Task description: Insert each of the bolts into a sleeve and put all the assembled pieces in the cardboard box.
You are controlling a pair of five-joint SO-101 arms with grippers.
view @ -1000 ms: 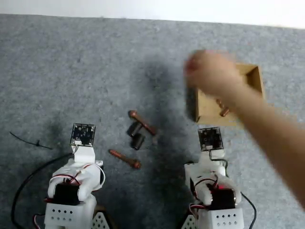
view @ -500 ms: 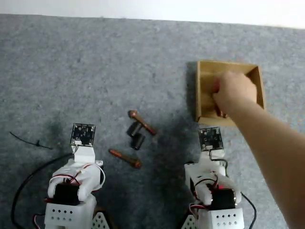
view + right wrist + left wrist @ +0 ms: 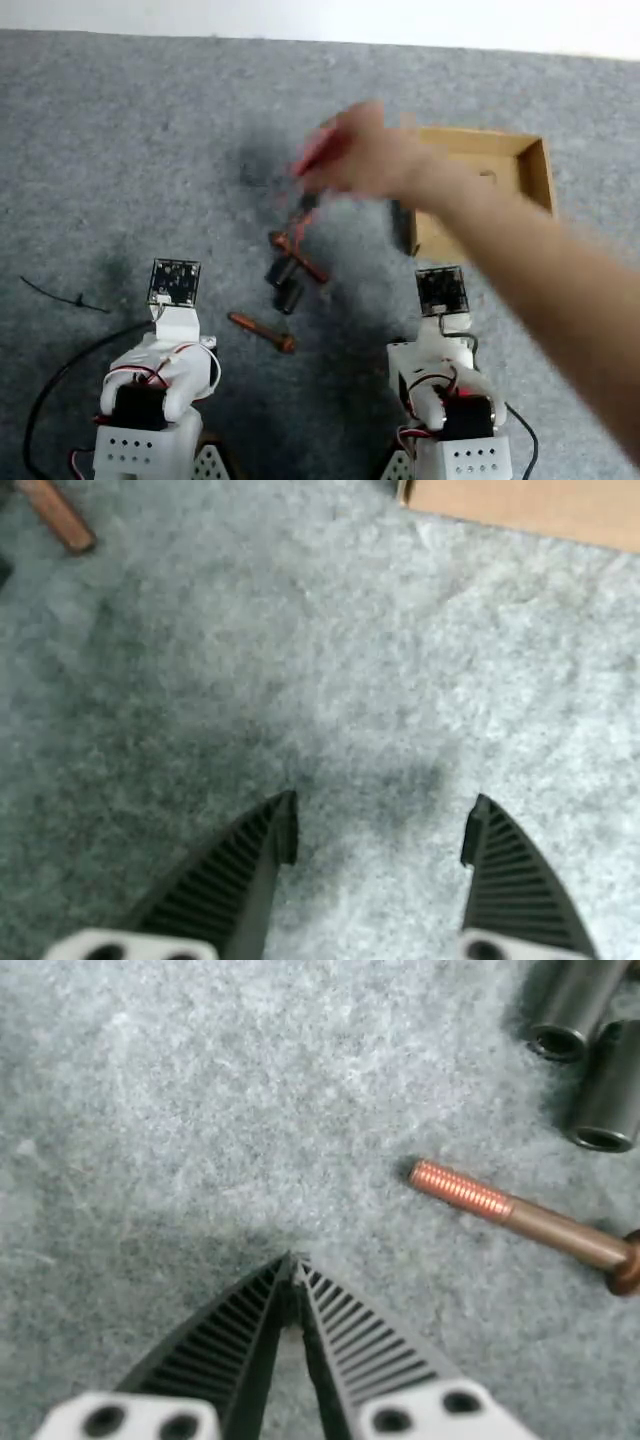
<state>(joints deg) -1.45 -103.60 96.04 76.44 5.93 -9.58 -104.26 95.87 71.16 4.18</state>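
The cardboard box (image 3: pixel 536 170) sits open side up on the grey felt mat (image 3: pixel 150 130), ahead of the right arm. A person's forearm (image 3: pixel 520 270) crosses above it and covers most of the interior, so the contents cannot be determined. The person's hand (image 3: pixel 365 155) is over the mat just left of the box. It is blurred, with a reddish streak at its fingertips, and its grip cannot be told. Two black sleeves (image 3: pixel 283 270) lie side by side between the arms, just beside one copper bolt (image 3: pixel 300 257). A second bolt (image 3: pixel 262 332) lies near them, apart. Left gripper (image 3: pixel 293 1265): fingers pressed together, holding nothing. Right gripper (image 3: pixel 380 825): fingers spread apart above the mat.
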